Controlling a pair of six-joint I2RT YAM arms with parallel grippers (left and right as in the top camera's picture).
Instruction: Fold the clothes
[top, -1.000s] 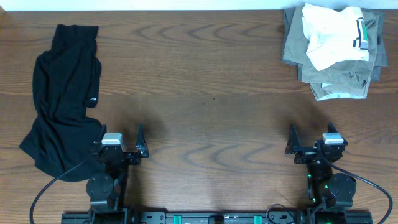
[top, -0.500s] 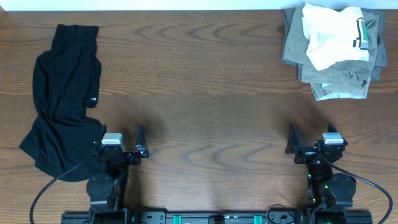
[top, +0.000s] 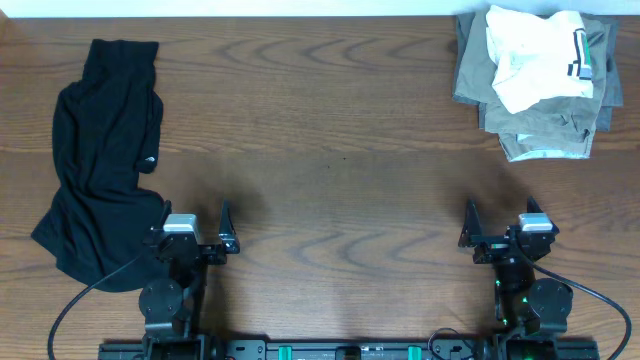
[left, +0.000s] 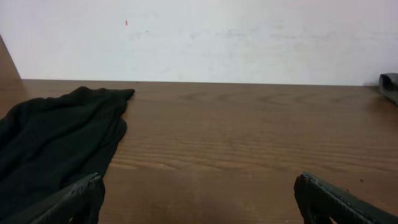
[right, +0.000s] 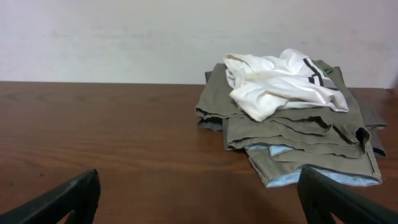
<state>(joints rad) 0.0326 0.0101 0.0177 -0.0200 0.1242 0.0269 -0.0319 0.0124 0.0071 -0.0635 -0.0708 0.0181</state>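
Not started. Long black fabric garment (top: 100, 160) just left of open left fingers (top: 226, 222); right fingers (top: 468, 225) open too. Likely next: grab edge, spread flat.

My left tool (top: 193, 224) and right tool (top: 501, 228) sit well apart at the near edge of the bench (top: 340, 150). The clothes (top: 100, 150) lie just left of my left tool, stretching ahead. Far ahead of my right tool lies a pile of garments (top: 540, 125), a shirt (top: 535, 55) on top.
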